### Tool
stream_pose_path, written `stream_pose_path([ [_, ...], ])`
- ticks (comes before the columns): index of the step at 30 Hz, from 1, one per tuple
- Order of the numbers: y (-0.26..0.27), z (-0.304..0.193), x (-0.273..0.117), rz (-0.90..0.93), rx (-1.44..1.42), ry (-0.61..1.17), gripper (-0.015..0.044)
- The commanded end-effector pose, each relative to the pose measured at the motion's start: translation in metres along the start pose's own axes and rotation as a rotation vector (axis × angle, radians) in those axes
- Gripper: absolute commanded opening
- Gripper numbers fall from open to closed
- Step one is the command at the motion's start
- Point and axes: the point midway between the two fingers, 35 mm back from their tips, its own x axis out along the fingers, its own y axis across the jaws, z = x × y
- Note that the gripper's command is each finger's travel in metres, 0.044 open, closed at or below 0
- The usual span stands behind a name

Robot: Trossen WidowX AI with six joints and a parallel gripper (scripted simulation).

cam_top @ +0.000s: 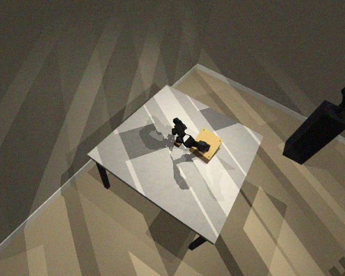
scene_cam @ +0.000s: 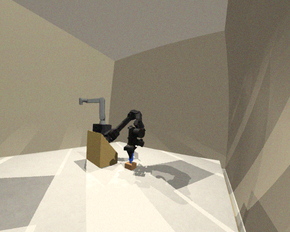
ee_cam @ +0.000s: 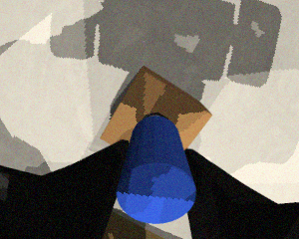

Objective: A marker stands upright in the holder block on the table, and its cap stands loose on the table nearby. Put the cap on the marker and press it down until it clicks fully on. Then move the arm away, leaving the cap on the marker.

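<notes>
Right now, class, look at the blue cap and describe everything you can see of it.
The blue cap is a smooth, plain, rounded cylinder that looks like plastic. The gripper is shut on it, a black finger pressing each side. It points down at the tan wooden-looking holder block, right above it. In the exterior view it stands upright, just over the block. The marker itself is hidden beneath it.

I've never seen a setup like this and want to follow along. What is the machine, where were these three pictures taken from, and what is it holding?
It is a single black robot arm mounted on a tan wedge-shaped base on a white table. One picture looks down from high above, one looks across the table from the side, and one looks out from the arm's wrist. The end effector is closed on a blue marker cap, directly above the small wooden holder block. The marker itself is hidden by the cap.
</notes>
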Motion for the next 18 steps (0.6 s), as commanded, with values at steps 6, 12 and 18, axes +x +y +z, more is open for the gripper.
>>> stream_pose_path([
  [6, 0.0, 0.0, 0.0007, 0.003, 0.006, -0.001, 0.0],
  [12, 0.0, 0.0, 0.0007, 0.003, 0.006, -0.001, 0.0],
  [18, 0.0, 0.0, 0.0, 0.0, 0.0, 0.0, 0.0131],
])
